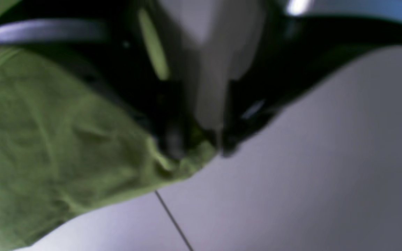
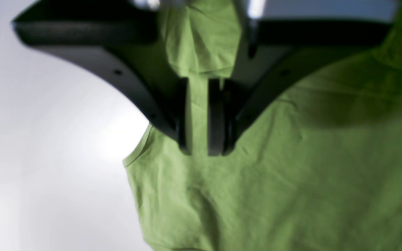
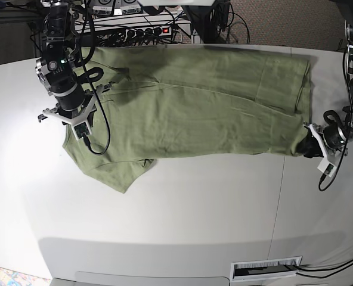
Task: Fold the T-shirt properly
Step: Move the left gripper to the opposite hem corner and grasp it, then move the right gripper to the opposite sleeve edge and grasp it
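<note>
- Currently the T-shirt (image 3: pixel 194 107) is lying spread across the far half of the white table (image 3: pixel 182 226), running from nine o'clock to three o'clock in the base view, with its far long edge folded over on itself.
- One sleeve is sticking out toward seven o'clock, resting flat on the table.
- The right gripper (image 2: pixel 201 146) is sitting at the shirt's nine o'clock end; its jaws are standing narrow with nothing between them, well above the shirt.
- The left gripper (image 1: pixel 194 143) is sitting at the shirt's three o'clock corner, a little above the table; its fingertips are standing close together with bunched green hem caught between them, though that view is blurred.
- A thin dark seam (image 1: pixel 173 219) is running across the table just below that corner.
</note>
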Controlling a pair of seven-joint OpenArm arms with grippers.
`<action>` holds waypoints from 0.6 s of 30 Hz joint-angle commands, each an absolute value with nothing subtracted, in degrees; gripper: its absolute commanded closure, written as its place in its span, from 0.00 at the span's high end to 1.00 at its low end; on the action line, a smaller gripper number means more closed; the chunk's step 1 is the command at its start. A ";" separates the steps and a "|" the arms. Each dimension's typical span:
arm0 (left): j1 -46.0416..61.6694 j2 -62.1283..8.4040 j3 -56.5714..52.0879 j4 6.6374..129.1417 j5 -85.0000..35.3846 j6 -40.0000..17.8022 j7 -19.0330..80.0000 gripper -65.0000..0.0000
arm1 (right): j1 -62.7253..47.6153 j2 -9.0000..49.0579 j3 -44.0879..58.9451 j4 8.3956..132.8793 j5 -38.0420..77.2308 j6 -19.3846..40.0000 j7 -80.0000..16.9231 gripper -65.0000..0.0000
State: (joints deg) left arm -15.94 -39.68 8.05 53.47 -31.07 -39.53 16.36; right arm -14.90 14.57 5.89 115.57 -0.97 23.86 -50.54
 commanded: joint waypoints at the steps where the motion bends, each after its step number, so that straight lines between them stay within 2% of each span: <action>1: -17.17 -40.80 7.70 54.63 -31.88 -40.00 15.42 0.08 | -14.26 15.07 6.17 116.57 -0.86 23.57 -49.28 0.14; 2: -17.17 -40.80 7.70 54.87 -32.34 -40.00 15.42 0.00 | -14.26 15.07 6.17 116.57 -0.86 23.57 -49.28 0.14; 3: -17.19 -40.80 7.70 55.07 -33.04 -40.00 15.40 0.00 | -14.26 15.07 6.17 116.57 -0.86 23.57 -49.28 0.14; 11: -19.07 -41.12 7.70 55.42 -34.59 -40.00 15.66 0.00 | -14.09 15.07 7.25 116.57 -2.72 23.57 -49.06 0.14; 18: -19.14 -41.28 7.70 56.31 -34.79 -40.00 15.73 0.00 | -11.18 15.09 14.37 116.57 -2.96 23.51 -47.66 0.14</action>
State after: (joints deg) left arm -17.78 -39.88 8.14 55.31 -33.67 -39.70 17.06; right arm -12.01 14.41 14.11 115.55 -3.03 24.08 -49.25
